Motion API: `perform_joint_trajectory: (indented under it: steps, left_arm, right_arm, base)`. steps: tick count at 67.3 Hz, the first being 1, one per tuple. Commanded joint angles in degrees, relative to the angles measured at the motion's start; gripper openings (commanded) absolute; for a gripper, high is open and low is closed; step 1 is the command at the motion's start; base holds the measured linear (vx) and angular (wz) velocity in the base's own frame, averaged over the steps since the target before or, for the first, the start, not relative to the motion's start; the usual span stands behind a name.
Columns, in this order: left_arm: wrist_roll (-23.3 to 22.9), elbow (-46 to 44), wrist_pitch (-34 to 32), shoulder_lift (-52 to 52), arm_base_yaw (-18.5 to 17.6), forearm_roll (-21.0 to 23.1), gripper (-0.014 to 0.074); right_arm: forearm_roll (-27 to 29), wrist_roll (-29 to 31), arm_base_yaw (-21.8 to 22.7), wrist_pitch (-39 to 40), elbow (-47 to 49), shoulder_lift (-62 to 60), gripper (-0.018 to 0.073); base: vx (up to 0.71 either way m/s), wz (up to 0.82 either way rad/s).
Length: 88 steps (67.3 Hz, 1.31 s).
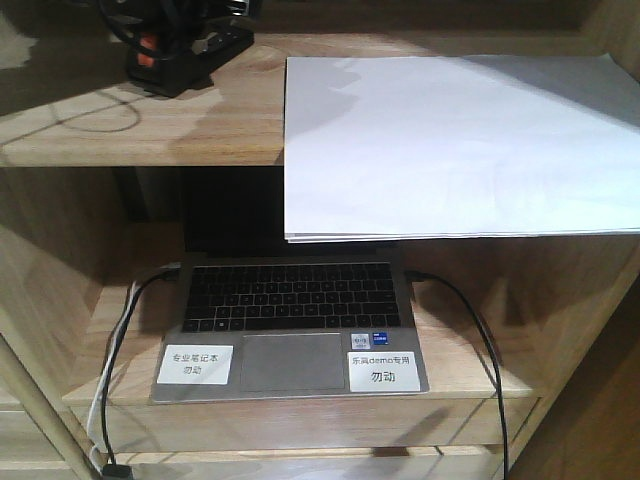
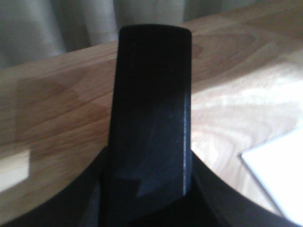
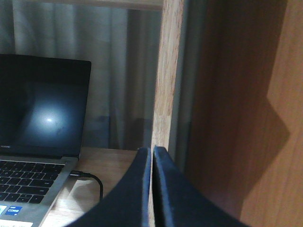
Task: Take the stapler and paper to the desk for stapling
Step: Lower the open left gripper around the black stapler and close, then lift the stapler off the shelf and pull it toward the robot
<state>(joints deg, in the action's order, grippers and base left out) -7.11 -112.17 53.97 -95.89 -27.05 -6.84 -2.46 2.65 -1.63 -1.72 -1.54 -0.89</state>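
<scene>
The black stapler [image 1: 185, 68] sits at the back left of the upper shelf, an orange-red patch showing on it. My left gripper [image 1: 170, 25] reaches down onto it from the top of the front view. In the left wrist view the stapler [image 2: 151, 104] fills the space between my left gripper's [image 2: 151, 163] fingers, which are shut on its sides. The white paper [image 1: 460, 140] lies on the same shelf to the right and overhangs the front edge; its corner [image 2: 279, 175] shows in the left wrist view. My right gripper [image 3: 152, 152] is shut and holds nothing, low beside the shelf upright. The desk is out of view.
An open laptop [image 1: 290, 310] with white labels stands on the lower shelf, and its screen [image 3: 38, 109] shows in the right wrist view. Black cables [image 1: 480, 340] run from both its sides. A wooden upright [image 3: 165, 94] stands just ahead of my right gripper.
</scene>
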Motion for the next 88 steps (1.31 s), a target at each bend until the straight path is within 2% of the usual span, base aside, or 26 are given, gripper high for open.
perform_joint_trajectory:
  steps: [1, 14, 20, 26, 38, 44, 69, 88]
  left_arm:
    - [2.7, -1.8, -4.6, 5.1, -0.4, -1.1, -0.0007]
    - [6.0, -1.7, -1.5, 9.0, -0.9, -0.5, -0.0006]
    - [9.1, -0.3, -0.8, 10.9, -0.9, 2.1, -0.0006]
    - [11.0, 3.9, -3.0, 14.2, -0.9, 4.4, -0.0006]
    - [14.2, 17.8, -10.5, 22.9, -0.9, 8.9, -0.0006]
    - [17.7, 25.5, -13.5, 28.8, -0.9, 12.1, -0.0006]
    - [28.1, 48.5, -18.2, 52.4, -0.9, 23.2, -0.0006]
    - [29.4, 64.0, -19.1, 68.6, -0.9, 25.1, -0.0006]
  right_arm:
    - [-0.6, 0.2, 0.5, 4.2, -0.3, -0.3, -0.001]
    - [-0.6, 0.2, 0.5, 4.2, -0.3, -0.3, -0.001]
    - [-0.6, 0.2, 0.5, 4.2, -0.3, -0.3, -0.001]
    - [-0.6, 0.2, 0.5, 4.2, -0.3, -0.3, -0.001]
    - [-0.6, 0.2, 0.5, 4.2, -0.3, -0.3, -0.001]
    - [-0.6, 0.2, 0.5, 4.2, -0.3, -0.3, -0.001]
    - [-0.6, 0.2, 0.5, 4.1, -0.3, -0.3, -0.001]
    - [-0.6, 0.2, 0.5, 4.2, -0.3, -0.3, -0.001]
  base:
    - [0.0, 0.0]
    - [0.0, 0.0]
    - [0.0, 0.0]
    - [0.0, 0.0]
    - [0.0, 0.0]
    - [0.0, 0.0]
    - [0.0, 0.0]
    - [0.0, 0.0]
